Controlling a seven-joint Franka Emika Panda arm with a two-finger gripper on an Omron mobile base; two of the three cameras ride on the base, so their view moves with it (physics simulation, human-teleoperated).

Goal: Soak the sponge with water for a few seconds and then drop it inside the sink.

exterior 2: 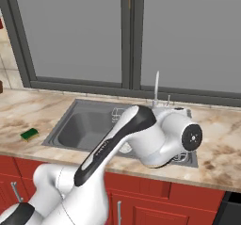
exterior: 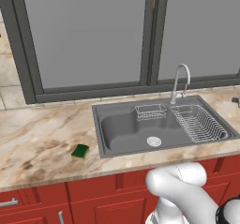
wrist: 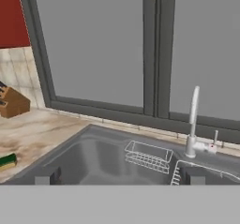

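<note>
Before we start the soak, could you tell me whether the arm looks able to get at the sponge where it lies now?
Probably yes: the sponge lies alone on bare counter left of the sink, nothing over it, and the tool is open.

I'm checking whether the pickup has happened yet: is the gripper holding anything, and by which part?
Nothing is held. The gripper is open and empty, and the sponge lies on the counter left of the sink.
</note>
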